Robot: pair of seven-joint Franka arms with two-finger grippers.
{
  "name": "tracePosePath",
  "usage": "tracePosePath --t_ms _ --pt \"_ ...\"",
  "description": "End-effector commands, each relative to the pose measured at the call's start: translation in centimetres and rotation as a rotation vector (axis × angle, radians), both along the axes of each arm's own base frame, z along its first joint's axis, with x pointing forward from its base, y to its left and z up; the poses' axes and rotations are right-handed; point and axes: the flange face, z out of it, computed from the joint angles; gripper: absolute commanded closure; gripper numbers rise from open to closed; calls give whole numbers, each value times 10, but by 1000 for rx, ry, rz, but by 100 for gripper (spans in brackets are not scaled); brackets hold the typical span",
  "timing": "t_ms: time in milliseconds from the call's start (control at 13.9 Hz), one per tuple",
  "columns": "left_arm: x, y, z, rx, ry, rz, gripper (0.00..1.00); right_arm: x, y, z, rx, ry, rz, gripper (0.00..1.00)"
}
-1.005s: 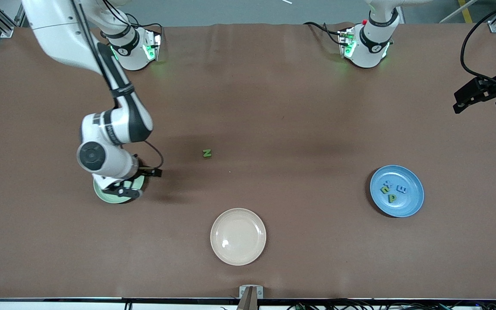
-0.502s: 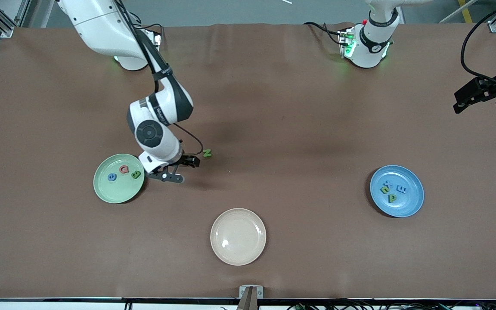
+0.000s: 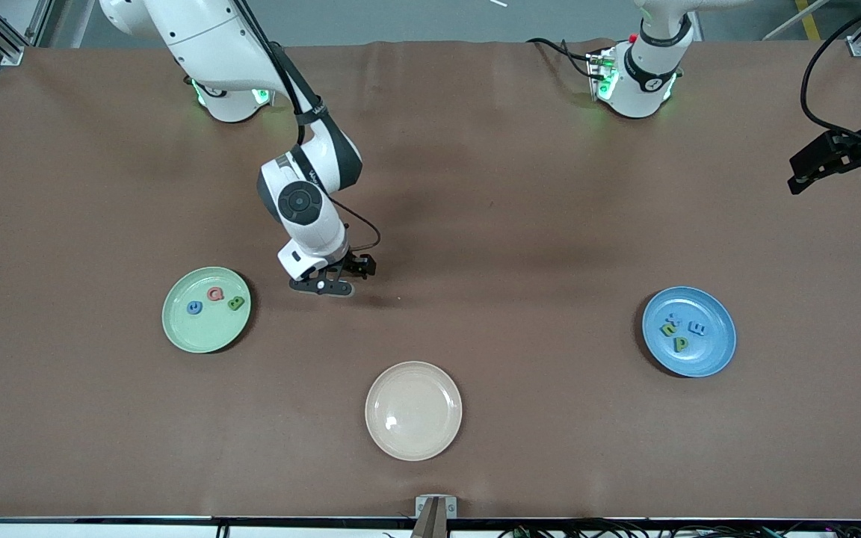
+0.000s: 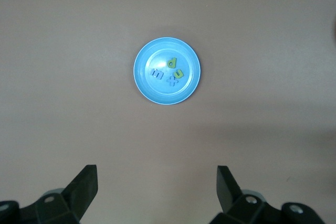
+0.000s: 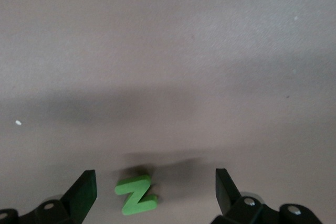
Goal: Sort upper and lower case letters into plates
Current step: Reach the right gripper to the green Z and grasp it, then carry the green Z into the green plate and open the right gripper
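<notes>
right hand point(image 5: 152, 195) released, low over brown desk point(image 3: 520, 224), small flat green foam letter N point(image 5: 135, 194) lying between fingers, off-centre | left hand point(image 4: 156, 192) released, waiting high above blue plate point(image 4: 167, 71) | risk: off-centre closing flicks thin letter away, fingertips scrape desk

Pale green plate point(image 3: 206, 309): round, shallow, upright on surface toward right arm's end. Holds three letters, apart: blue point(image 3: 194, 307), pinkish-red point(image 3: 214, 294), green point(image 3: 235, 303).

Blue plate point(image 3: 689, 331): round, shallow, same size, toward left arm's end. Holds four letters clustered near centre: two blue, two green point(image 4: 174, 70); some touching.

Green letter N point(image 5: 136, 195): flat on bare surface, between the two plates, closer to green plate, farther from front camera than both.
</notes>
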Motion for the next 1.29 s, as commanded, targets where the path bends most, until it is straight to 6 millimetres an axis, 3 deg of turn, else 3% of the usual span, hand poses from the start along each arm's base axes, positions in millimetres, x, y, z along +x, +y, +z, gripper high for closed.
tracePosePath --t_ms 0,215,359,933,1077,1220 --pt "-11 1 5 -18 -2 -8 0 -15 6 -3 0 1 -9 0" --pt "-10 2 5 -16 -2 -6 0 -33 7 -18 4 -14 5 1" --pt "-10 1 5 -16 -2 -8 0 -34 5 -20 3 -14 5 3" --pt "-10 2 5 -18 -2 -6 0 -40 13 -30 2 -17 8 28" --pt "-10 2 5 -16 -2 -6 0 -40 13 -30 2 -17 10 45" --pt "-9 3 5 -17 -3 -5 0 -38 11 -30 1 -16 4 71"
